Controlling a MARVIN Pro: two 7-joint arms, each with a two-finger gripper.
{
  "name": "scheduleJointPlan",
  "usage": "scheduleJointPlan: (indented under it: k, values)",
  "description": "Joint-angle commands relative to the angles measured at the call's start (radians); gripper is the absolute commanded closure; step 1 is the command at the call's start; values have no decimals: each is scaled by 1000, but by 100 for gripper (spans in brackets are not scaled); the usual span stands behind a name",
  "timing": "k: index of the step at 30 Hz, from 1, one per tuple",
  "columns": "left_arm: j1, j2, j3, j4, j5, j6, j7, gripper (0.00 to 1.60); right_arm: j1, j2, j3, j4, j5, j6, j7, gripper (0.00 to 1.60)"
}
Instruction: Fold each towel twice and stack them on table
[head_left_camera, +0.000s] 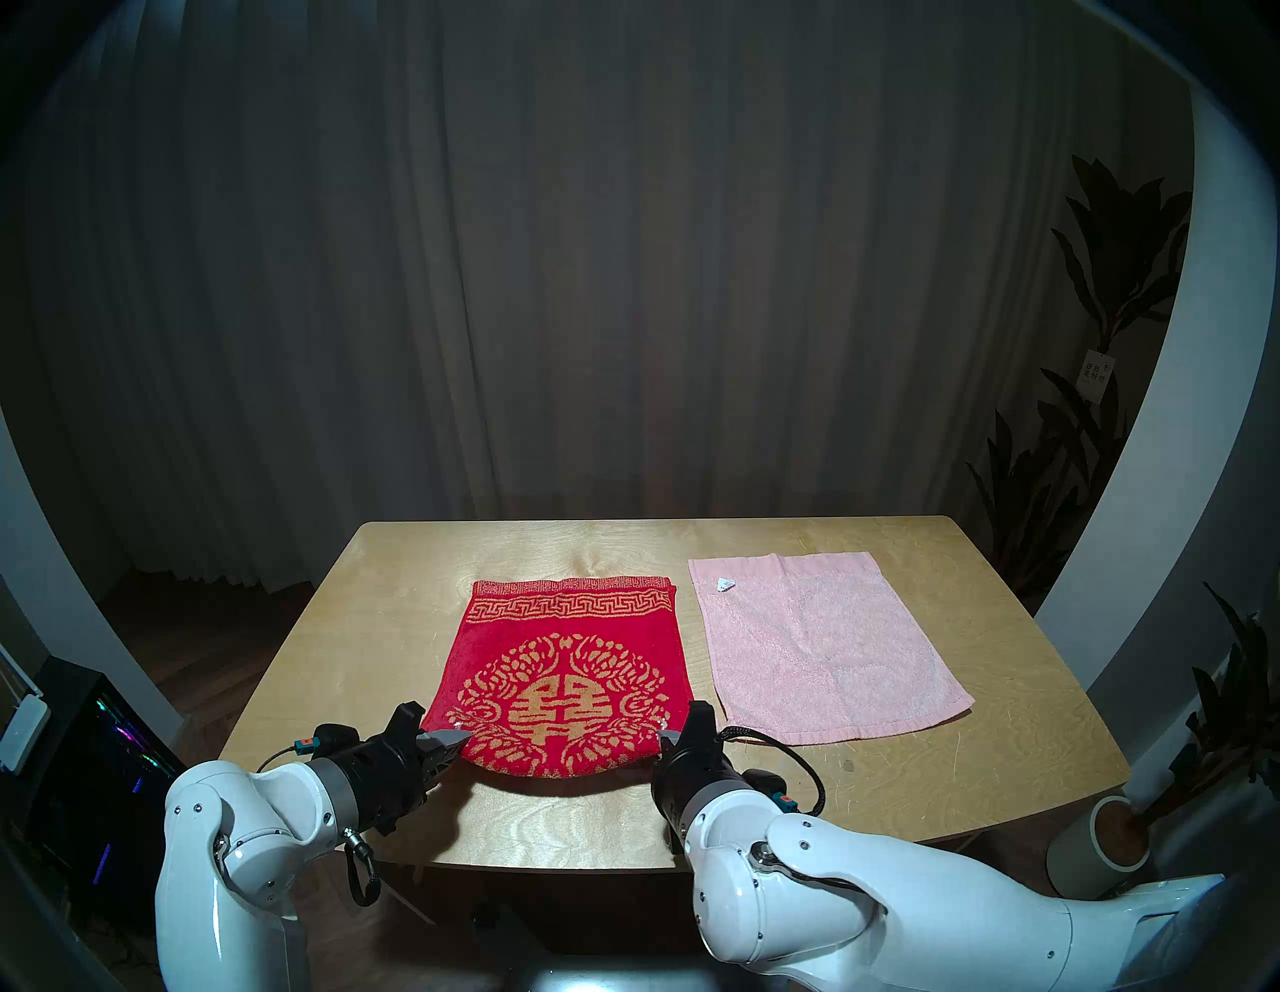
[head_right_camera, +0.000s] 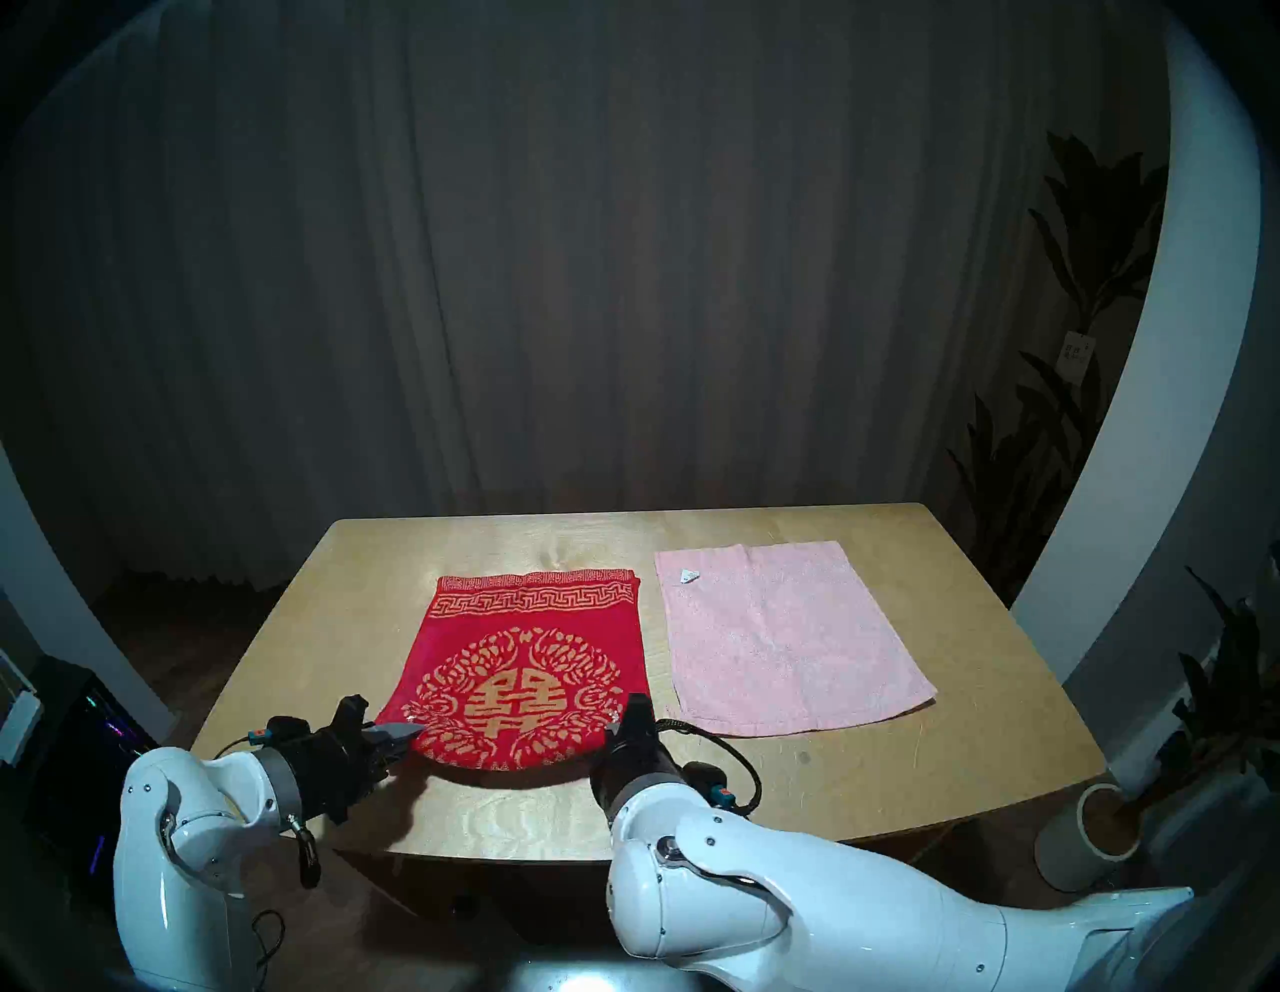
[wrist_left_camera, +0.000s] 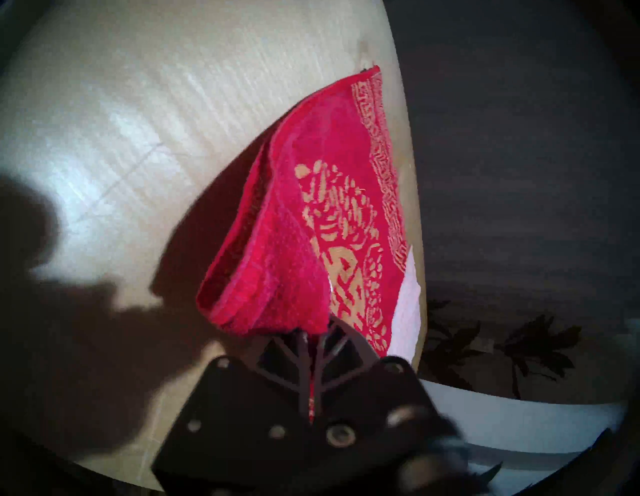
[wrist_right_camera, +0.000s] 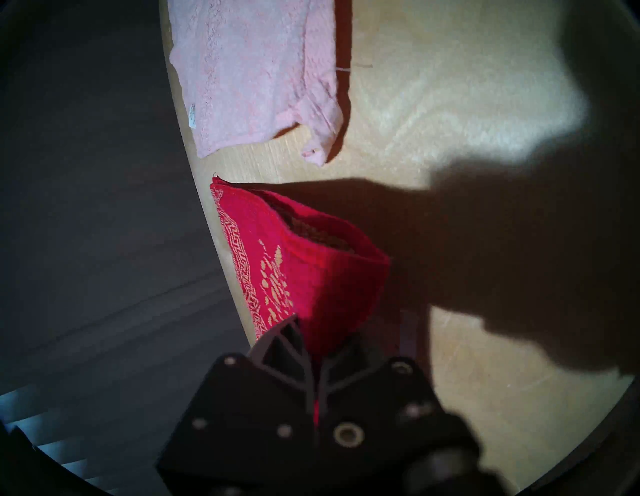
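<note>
On the light plywood surface the red towel lies left of centre with its long axis running from the near edge toward the far one. Its gold key-pattern border sits at the far end and its near edge is lifted off the wood, sagging in a shallow curve between the two arms. A gold round medallion with a character at its middle fills the near half. The left tool is pinched shut on the near left corner, and the right tool is clamped on the near right corner.

Just beside it to the right, apart by a narrow strip of wood, the pink towel lies flat, slightly skewed, a small white label near its far left corner.

From the left wrist view, the raised red cloth shows two layers at its edge, with cloth between the closed fingers. In the right wrist view, the red cloth opens into a pocket, and the pink towel's near corner is curled up, which the head views do not show.
</note>
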Motion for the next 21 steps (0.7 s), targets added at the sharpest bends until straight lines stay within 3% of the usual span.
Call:
scheduleJointPlan:
  k: [1, 6, 11, 21]
  values:
    - [-52, 21, 19, -36, -76, 14, 33, 160, -21, 49, 98, -94, 55, 1, -40, 160]
    - [-126, 44, 40, -8, -90, -7, 93, 160, 1, 27, 139, -77, 66, 1, -65, 160]
    - [-177, 61, 44, 16, -92, -59, 93, 160, 41, -6, 172, -41, 82, 1, -104, 160]
    - [-285, 92, 75, 83, -73, -152, 102, 160, 156, -88, 173, 65, 75, 1, -170, 160]
